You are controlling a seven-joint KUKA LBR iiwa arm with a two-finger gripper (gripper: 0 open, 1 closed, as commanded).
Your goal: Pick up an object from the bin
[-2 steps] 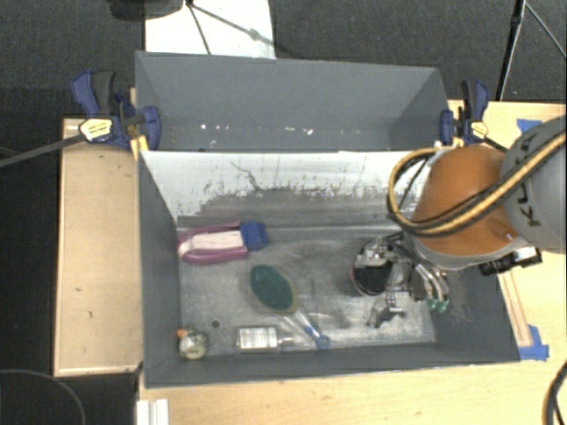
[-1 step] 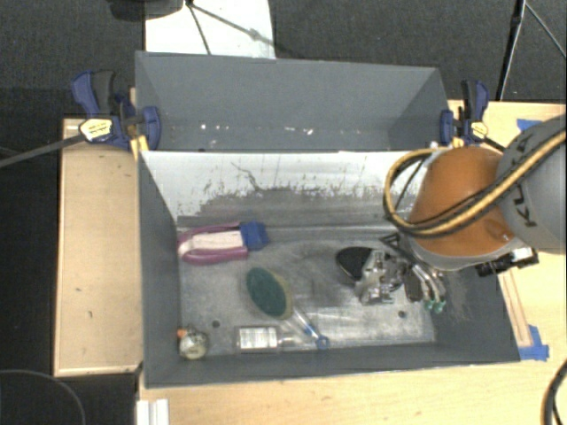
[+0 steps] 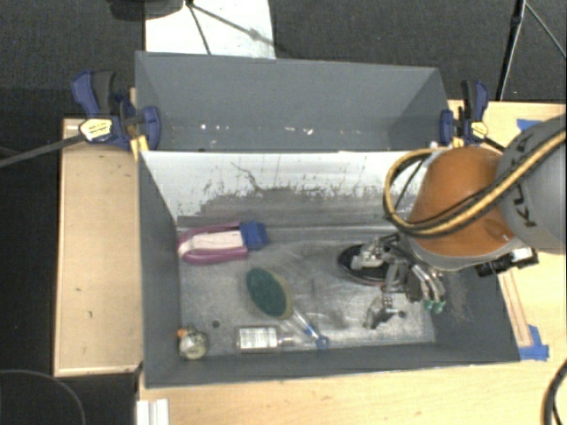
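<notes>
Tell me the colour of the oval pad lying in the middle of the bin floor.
Dark green. The oval pad shows best in the camera view.

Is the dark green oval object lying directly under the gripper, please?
No, the dark green oval object lies mid-bin, clearly left of the gripper, which hangs at the right.

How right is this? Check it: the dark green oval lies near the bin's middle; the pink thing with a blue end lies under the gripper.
Not quite. The camera view shows the pink thing with a blue end at the left of the bin, away from the gripper on the right. The dark green oval does lie near the middle.
</notes>
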